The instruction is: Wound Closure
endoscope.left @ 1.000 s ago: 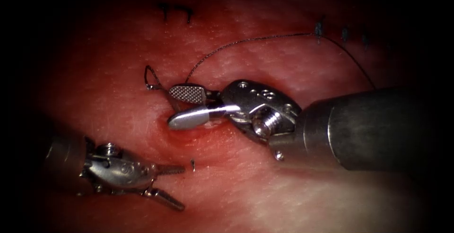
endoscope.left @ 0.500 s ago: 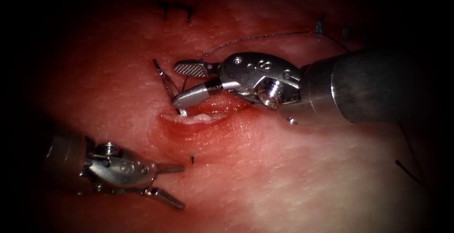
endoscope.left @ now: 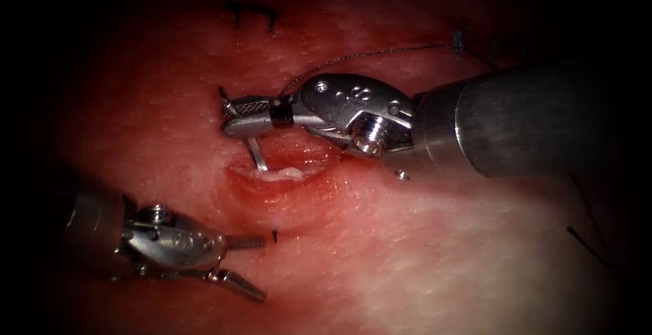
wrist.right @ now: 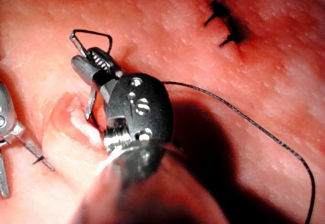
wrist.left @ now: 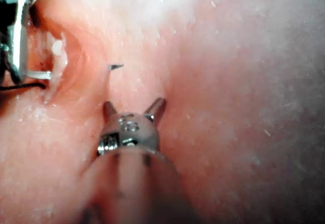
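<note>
seems mid-stitch, with the right tool (endoscope.left: 231, 123) fingers clenched on the needle (endoscope.left: 258, 157) near its thread end, its shaft down in the left end of the cut (endoscope.left: 292, 172) in the tissue (endoscope.left: 407, 253), and the left tool (endoscope.left: 261, 270) fingers released, grasping nothing, beside the needle's point coming out of the skin. calls next for following the needle's curve without tearing the lip. counted: two tools, one needle, one thread (endoscope.left: 367, 54), one cut, two clusters of stitches (endoscope.left: 252, 14).

The needle (endoscope.left: 257, 155) ran under the right tool (endoscope.left: 248, 116), its gripped stretch hidden, and its lower part vanished into the cut (endoscope.left: 285, 172). The thread (wrist.right: 264, 132) left the picture's edge in the right wrist view.
</note>
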`<state>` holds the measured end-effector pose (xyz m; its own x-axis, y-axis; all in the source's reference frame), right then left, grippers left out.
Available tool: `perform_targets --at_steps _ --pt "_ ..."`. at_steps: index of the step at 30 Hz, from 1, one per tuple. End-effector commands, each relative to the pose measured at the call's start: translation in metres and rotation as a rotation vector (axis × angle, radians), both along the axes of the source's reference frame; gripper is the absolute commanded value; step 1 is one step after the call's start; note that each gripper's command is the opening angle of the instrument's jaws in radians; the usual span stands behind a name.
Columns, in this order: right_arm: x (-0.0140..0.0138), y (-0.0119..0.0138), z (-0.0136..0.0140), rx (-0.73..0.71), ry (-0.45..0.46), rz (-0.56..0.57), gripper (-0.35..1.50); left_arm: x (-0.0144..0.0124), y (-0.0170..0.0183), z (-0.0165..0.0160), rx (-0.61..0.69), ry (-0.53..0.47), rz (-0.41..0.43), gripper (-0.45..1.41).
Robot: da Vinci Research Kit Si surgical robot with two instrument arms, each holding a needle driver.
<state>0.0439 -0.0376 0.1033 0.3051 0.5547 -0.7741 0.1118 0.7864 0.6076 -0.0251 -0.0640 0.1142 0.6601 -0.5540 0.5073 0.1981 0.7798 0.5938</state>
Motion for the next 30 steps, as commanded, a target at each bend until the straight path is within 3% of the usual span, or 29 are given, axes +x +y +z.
perform_targets --at_steps 1,10,16,23,30 --pt "0.0002 0.0005 0.0007 0.09 -0.054 0.054 -0.35 -0.0004 -0.0011 0.0004 0.005 -0.002 0.003 0.57" --pt "-0.0017 -0.0009 0.001 0.36 -0.12 0.073 -0.35 -0.0004 -0.001 0.0004 0.005 -0.002 0.003 0.57" --pt "-0.0024 -0.0055 0.0006 0.578 -0.089 0.026 -0.35 -0.0005 -0.001 0.0004 0.005 -0.001 0.002 0.57" --pt "-0.0014 -0.0099 0.0 0.661 -0.051 -0.021 -0.35 -0.0005 -0.001 0.0004 0.005 -0.001 0.002 0.57" --pt "-0.0012 -0.0119 -0.0001 0.734 -0.043 -0.059 -0.35 -0.0004 -0.0007 0.0 0.014 -0.002 -0.001 0.57"
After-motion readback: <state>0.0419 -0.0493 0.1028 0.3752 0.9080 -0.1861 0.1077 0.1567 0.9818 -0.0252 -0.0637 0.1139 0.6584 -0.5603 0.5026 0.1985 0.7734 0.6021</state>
